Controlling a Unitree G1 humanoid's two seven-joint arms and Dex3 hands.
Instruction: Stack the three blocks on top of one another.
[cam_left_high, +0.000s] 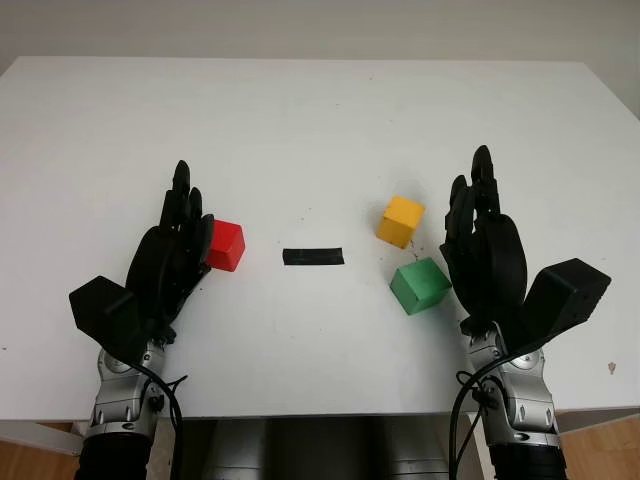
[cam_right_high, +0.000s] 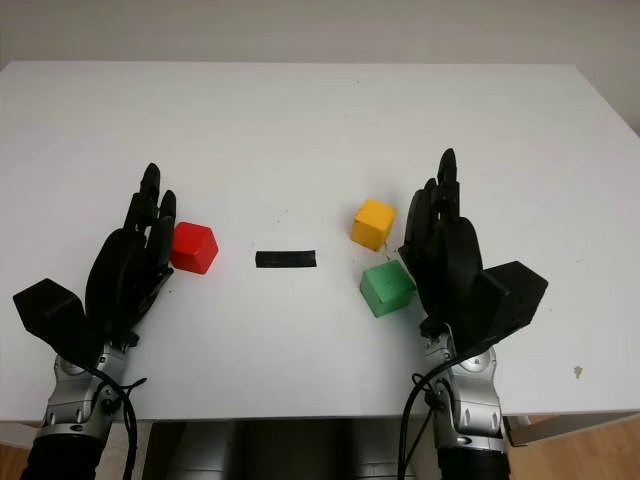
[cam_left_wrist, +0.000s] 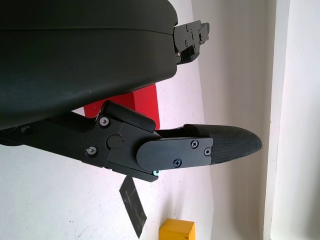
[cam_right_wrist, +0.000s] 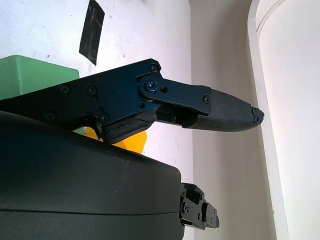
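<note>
Three blocks lie apart on the white table (cam_left_high: 320, 130). The red block (cam_left_high: 226, 245) is at the left, the yellow block (cam_left_high: 401, 220) right of centre, and the green block (cam_left_high: 420, 285) just in front of the yellow one. My left hand (cam_left_high: 185, 210) is open, its fingers held above the table, just left of the red block. My right hand (cam_left_high: 475, 200) is open just right of the green and yellow blocks, holding nothing. The left wrist view shows the red block (cam_left_wrist: 145, 102) beside the palm. In the right wrist view the green block (cam_right_wrist: 35, 80) and the yellow block (cam_right_wrist: 132, 142) sit beside the palm.
A short strip of black tape (cam_left_high: 313, 256) is stuck flat on the table between the red block and the other two. The table's front edge (cam_left_high: 320, 414) runs just behind my wrists. The far half of the table is bare white surface.
</note>
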